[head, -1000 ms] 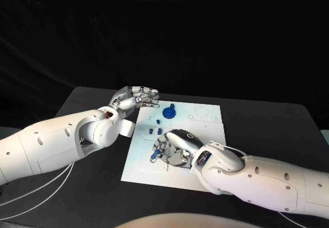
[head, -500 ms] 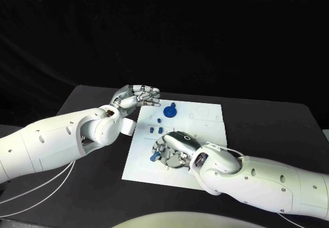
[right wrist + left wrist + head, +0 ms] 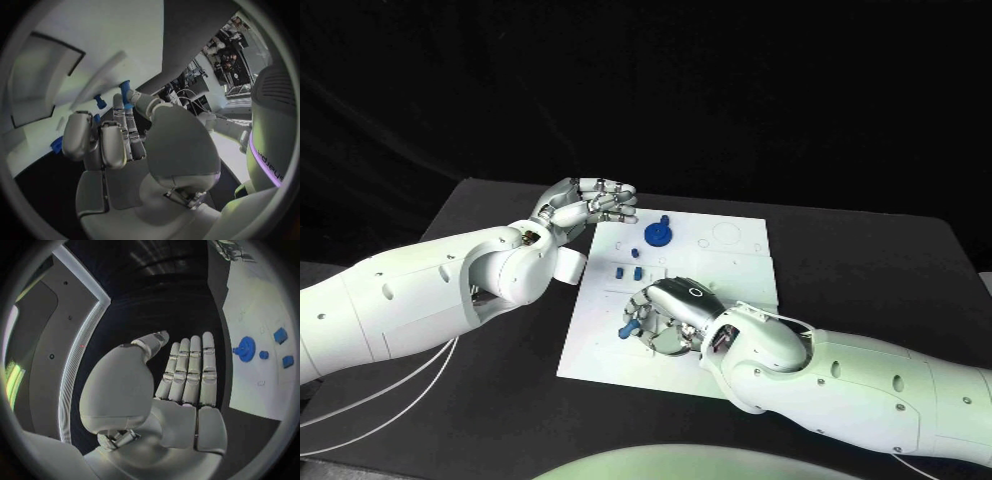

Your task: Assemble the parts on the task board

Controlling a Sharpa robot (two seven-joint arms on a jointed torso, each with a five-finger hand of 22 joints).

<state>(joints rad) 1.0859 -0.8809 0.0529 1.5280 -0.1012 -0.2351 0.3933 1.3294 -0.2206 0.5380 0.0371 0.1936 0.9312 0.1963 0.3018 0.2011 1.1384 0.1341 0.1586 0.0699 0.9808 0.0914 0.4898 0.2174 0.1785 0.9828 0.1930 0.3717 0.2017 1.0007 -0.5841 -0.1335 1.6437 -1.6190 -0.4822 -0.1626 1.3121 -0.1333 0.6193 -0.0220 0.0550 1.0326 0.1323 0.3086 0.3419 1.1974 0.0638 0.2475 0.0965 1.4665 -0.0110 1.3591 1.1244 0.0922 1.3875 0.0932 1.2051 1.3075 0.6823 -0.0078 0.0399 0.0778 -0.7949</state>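
1. Fingers [image 3: 122, 131] of the right hand [image 3: 672, 310] are curled in over the near-left part of the task board [image 3: 733, 262], and a small blue peg [image 3: 125, 90] is pinched between the thumb and a fingertip in the right wrist view.
2. Seen from the head view, that right hand is held well above the board, with a blue part [image 3: 630, 325] showing at its fingertips on the side toward the board's left edge.
3. Fingers [image 3: 190, 371] of the left hand [image 3: 589, 205] are straight and pressed side by side in the left wrist view, with the thumb set apart; the hand holds nothing.
4. The left hand hovers over the black desk [image 3: 877, 260] just beside the far-left corner of the board, not touching it.
5. A round blue disc part [image 3: 656, 235] with a short stub lies on the far part of the board, near the left hand.
6. Two small blue blocks [image 3: 627, 271] sit on the board between the disc and the right hand, with another small blue piece [image 3: 638, 254] just beyond them.
7. The board itself lies flat in the middle of the desk.
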